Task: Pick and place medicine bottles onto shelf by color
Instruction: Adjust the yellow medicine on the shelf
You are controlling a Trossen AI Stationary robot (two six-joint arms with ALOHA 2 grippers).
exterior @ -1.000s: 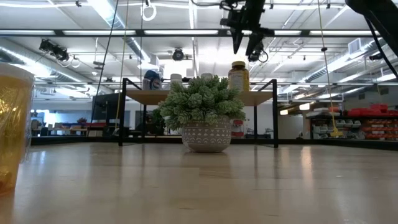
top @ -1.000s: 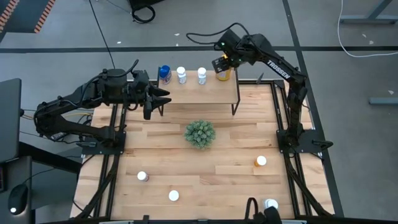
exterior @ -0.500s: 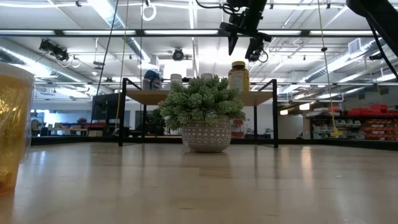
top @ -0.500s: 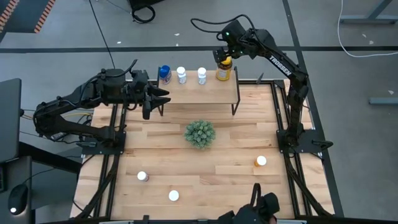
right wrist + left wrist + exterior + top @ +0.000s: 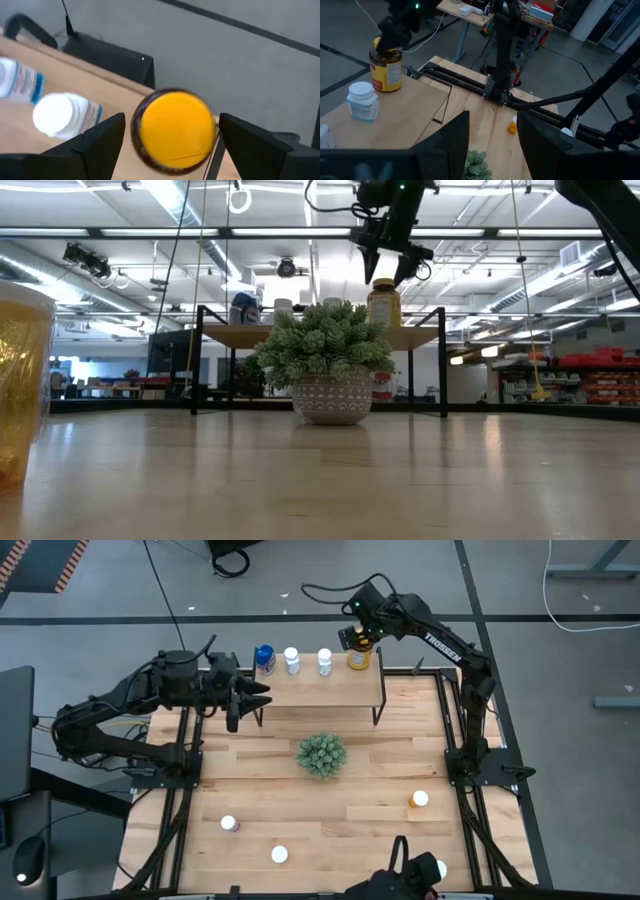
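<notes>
The shelf (image 5: 330,690) stands at the table's far edge on thin black legs. Its top carries a blue bottle (image 5: 264,660), two white bottles (image 5: 291,660) (image 5: 324,661) and a larger amber bottle (image 5: 359,657) with a yellow cap at its right end. My right gripper (image 5: 388,275) hangs open just above that yellow cap (image 5: 175,125), its fingers to either side and clear of it. My left gripper (image 5: 262,698) hovers open and empty off the shelf's left end. Loose bottles stand upright on the table: one purple (image 5: 229,824), two white (image 5: 279,855) (image 5: 436,867), one orange (image 5: 419,799).
A green spiky plant (image 5: 321,755) in a pale pot (image 5: 331,398) stands mid-table in front of the shelf. A yellow see-through container (image 5: 20,380) fills the low view's left edge. A dark shape (image 5: 395,882) shows at the table's near edge.
My right gripper has come down a little and moved over the amber bottle's cap, and its fingers have spread wider. The amber bottle stays upright on the shelf's right end. The dark shape at the near edge has drifted left.
</notes>
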